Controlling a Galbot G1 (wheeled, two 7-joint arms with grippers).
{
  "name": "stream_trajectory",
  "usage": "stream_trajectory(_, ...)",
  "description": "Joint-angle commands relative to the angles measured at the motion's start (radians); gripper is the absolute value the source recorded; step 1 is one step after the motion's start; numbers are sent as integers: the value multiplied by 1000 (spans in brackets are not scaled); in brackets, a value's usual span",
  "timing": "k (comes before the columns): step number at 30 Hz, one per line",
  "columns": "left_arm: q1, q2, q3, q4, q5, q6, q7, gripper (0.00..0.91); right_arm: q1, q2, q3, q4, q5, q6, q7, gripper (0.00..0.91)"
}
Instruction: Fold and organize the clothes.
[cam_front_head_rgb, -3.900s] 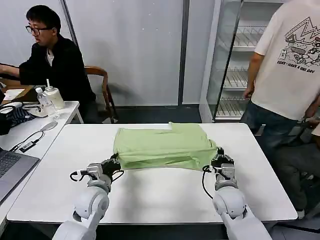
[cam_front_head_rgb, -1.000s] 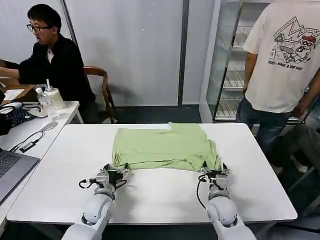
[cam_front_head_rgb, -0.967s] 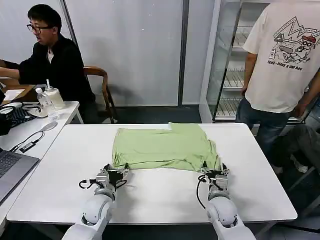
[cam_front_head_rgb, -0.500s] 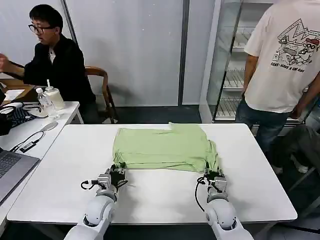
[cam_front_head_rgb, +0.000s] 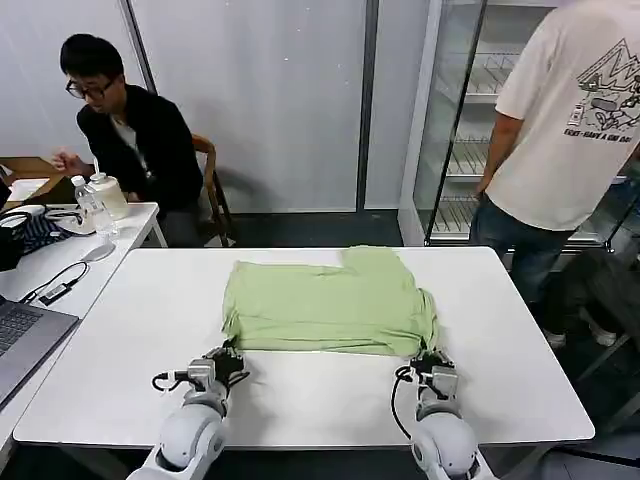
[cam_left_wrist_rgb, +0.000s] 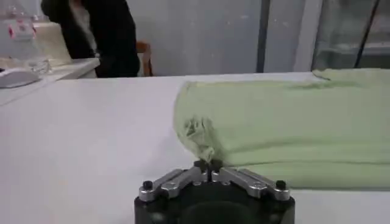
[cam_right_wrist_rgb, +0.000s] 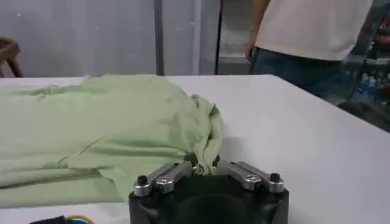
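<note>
The pale lime-green T-shirt (cam_front_head_rgb: 328, 304) lies folded into a wide, flat rectangle on the white table (cam_front_head_rgb: 300, 390), a little toward the far half of the tabletop and roughly centred across it. Its plain side faces up; one extra flap of cloth juts out at the far edge, at about 1 o'clock from the shirt's middle. The near hem runs straight across, slightly thick where layers are stacked.

At about 7 o'clock from the shirt's centre, the left gripper (cam_front_head_rgb: 228, 358) sits low on the table at the shirt's near-left corner. In the left wrist view the left gripper (cam_left_wrist_rgb: 208, 165) has its two fingers drawn together on a puckered bit of that corner, with the shirt (cam_left_wrist_rgb: 286, 122) spreading away behind it.

At about 5 o'clock from the shirt's centre, the right gripper (cam_front_head_rgb: 432, 360) sits low at the near-right corner. In the right wrist view the right gripper (cam_right_wrist_rgb: 206, 163) has its fingers pinched together on the bunched edge of the shirt (cam_right_wrist_rgb: 97, 128), which rises in a soft fold just above them.

Beyond the table's left end, at about 9 o'clock, a second desk (cam_front_head_rgb: 120, 222) holds a water bottle (cam_front_head_rgb: 90, 206), cables and a laptop (cam_front_head_rgb: 25, 340). At 2 o'clock behind the table stands a glass-door cabinet (cam_front_head_rgb: 465, 110) with wire shelves.
</note>
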Motion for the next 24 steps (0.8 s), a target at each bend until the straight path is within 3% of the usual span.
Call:
stream_trajectory(1,219,35,-32,-185,4,5,-22,20,-134,-2,-5,131,-10,-19,38,0)
stream_trajectory(10,395,73,-87,-306,-1,0,-60,20,-255,-34,-21,182,-24,-14,73,0)
stream_trajectory(17,473,101,-114,-376,-2,4,-95,20,-316,-109,-32,226,-28,-44,101,0)
stream_trajectory(24,548,107,-144,-410,0,4,-101,20,-375,-124,-34,262,-29,-49,127,0)
